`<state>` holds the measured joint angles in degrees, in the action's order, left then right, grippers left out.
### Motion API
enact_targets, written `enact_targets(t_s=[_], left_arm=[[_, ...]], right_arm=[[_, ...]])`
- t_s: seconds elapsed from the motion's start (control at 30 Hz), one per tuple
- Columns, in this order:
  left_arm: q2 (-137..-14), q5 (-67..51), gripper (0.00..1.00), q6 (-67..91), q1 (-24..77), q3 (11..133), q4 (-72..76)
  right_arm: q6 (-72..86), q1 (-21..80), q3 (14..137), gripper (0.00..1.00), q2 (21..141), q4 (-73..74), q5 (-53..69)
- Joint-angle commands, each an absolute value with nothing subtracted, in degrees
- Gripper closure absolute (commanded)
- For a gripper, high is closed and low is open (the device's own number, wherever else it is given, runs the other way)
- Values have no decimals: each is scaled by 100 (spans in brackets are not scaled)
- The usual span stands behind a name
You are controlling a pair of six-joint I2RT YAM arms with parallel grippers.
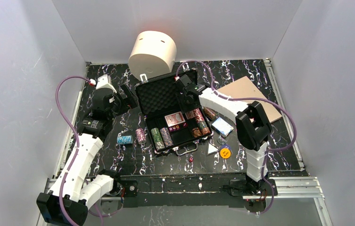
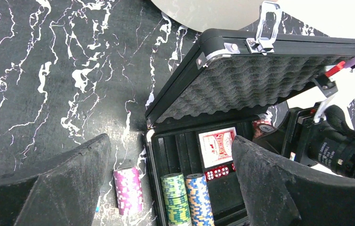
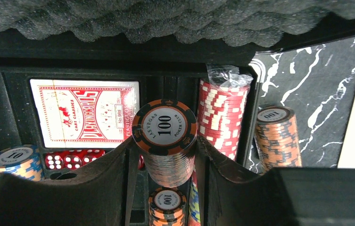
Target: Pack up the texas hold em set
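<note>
The black briefcase (image 1: pixel 159 96) lies open mid-table with its foam lid (image 2: pixel 260 80) up. In it are a red card deck (image 3: pixel 83 112), red dice (image 3: pixel 71 160), and green (image 2: pixel 175 197), blue-orange (image 2: pixel 199 197) and red (image 3: pixel 222 113) chip stacks. My right gripper (image 1: pixel 188 101) is over the case, shut on an orange-black "100" chip stack (image 3: pixel 164 127), held above another such stack (image 3: pixel 168 207). My left gripper (image 1: pixel 129 101) is open and empty (image 2: pixel 170 160) over the case's left edge. A purple stack (image 2: pixel 128 190) lies outside, left of the case.
A light-blue stack (image 1: pixel 124 140), an orange stack (image 3: pixel 276 136), a blue deck (image 1: pixel 222 126), the yellow button (image 1: pixel 225 152) and a red die (image 1: pixel 190 159) lie on the table. The cream cylinder (image 1: pixel 152 52) stands behind the lid. The tan board (image 1: pixel 251 96) lies at the back right.
</note>
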<state>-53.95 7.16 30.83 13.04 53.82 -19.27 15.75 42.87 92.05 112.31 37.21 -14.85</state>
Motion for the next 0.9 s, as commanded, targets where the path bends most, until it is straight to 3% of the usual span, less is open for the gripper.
enact_targets(t_s=[0.0,0.47,0.7,0.87], left_arm=[[-5282,846,2,2954,1320,5396,-1736],[-5064,748,2,2739,1325,5260,-1704],[-5082,602,2,2724,1323,5273,-1655],[-5153,479,2,2706,1327,5328,-1526]], right_arm=[[1693,4280,9483,57,11333,3691,-1296],[1653,4295,9136,48,11335,3646,-1444],[1724,4284,8923,29,10966,3321,-1246],[2248,4276,8841,30,10513,3333,-1264]])
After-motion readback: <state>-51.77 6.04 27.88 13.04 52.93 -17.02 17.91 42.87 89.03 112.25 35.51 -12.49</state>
